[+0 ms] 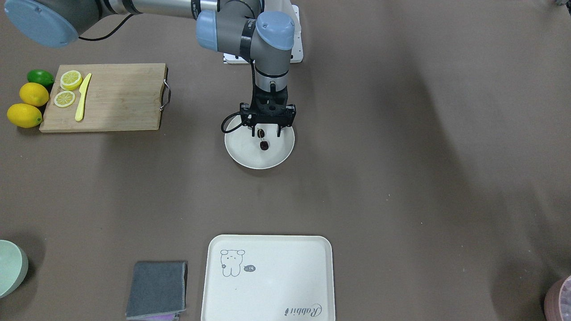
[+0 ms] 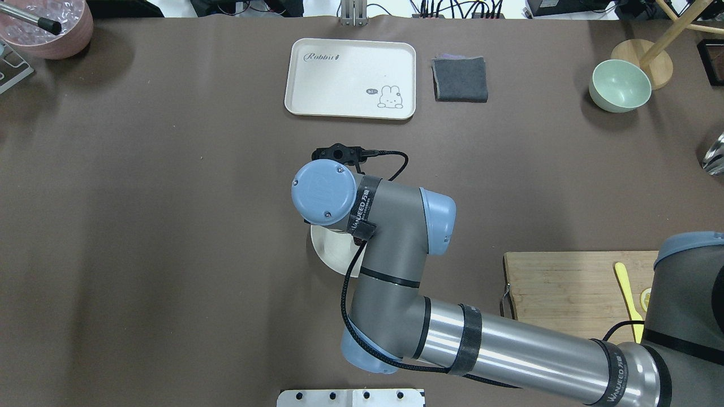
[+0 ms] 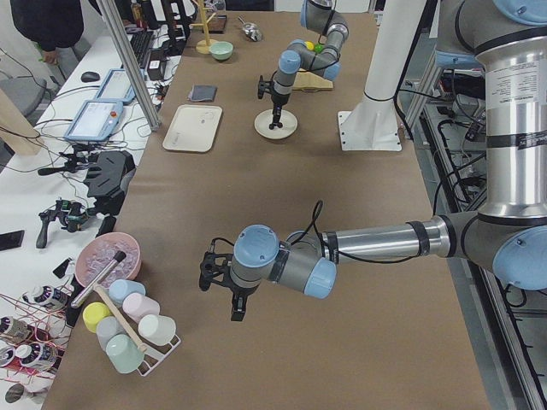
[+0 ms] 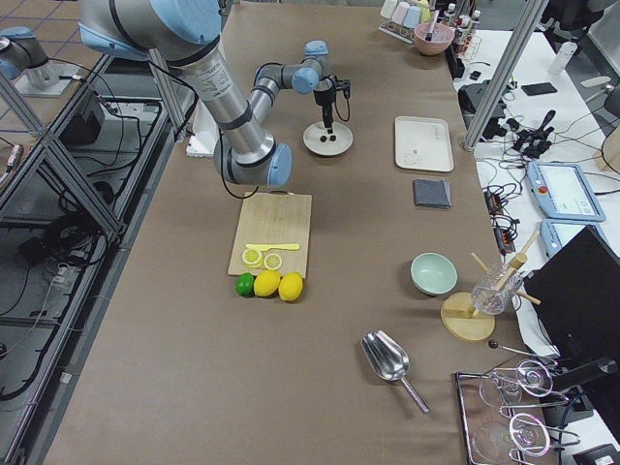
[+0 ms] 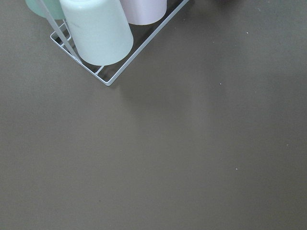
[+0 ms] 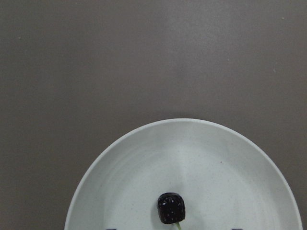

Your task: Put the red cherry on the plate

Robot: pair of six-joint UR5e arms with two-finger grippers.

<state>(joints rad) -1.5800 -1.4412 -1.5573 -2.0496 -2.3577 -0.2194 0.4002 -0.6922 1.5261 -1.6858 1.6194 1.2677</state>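
currently the right arm's black two-finger claw [image 1: 266,133] is being held pointing straight down over the round shallow cream-white plate [image 1: 243,156], which is sitting near the middle of the brown-covered bench [image 1: 401,178]. its fingers are being held wide apart and nothing is being gripped between them. the pair of tiny dark maroon cherries [image 1: 264,145] is lying on the plate's inner surface, below the gap between the fingers and touching neither. in the right wrist view one dark cherry is being shown on the plate, with a thin pale stem running off the lower edge.

the left arm's claw [image 3: 237,309] is being held above bare bench near a white wire rack [image 5: 109,82] of pastel cups [image 5: 98,31]. whether it is open or closed cannot be told, as its fingers are being shown only in the side view.

toward the robot's right a rectangular wooden cutting board [image 1: 120,102] is carrying two lemon slices [image 1: 71,79] and a yellow plastic knife [image 1: 82,98]. two whole lemons [image 1: 34,94] and a green lime [image 1: 40,77] are lying just beside it. a cream rectangular tray with a rabbit drawing [image 1: 267,290] and a folded grey cloth [image 1: 157,289] are lying at the operators' side.
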